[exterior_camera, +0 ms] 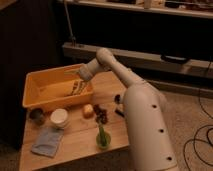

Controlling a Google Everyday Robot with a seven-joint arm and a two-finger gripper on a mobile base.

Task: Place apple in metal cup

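The apple [88,110] is a small yellow-orange fruit on the wooden table [75,145], just in front of the yellow bin. The metal cup [36,116] is a short dark grey cup at the table's left, next to the white cup [59,118]. My gripper [78,89] hangs over the right part of the yellow bin [35,90], above and behind the apple and well to the right of the metal cup. It holds nothing that I can see.
A dark red grape bunch [102,114] lies right of the apple. A small green cup [103,138] stands at the front. A grey-blue cloth [48,141] lies at the front left. My white arm body [145,125] stands at the table's right edge.
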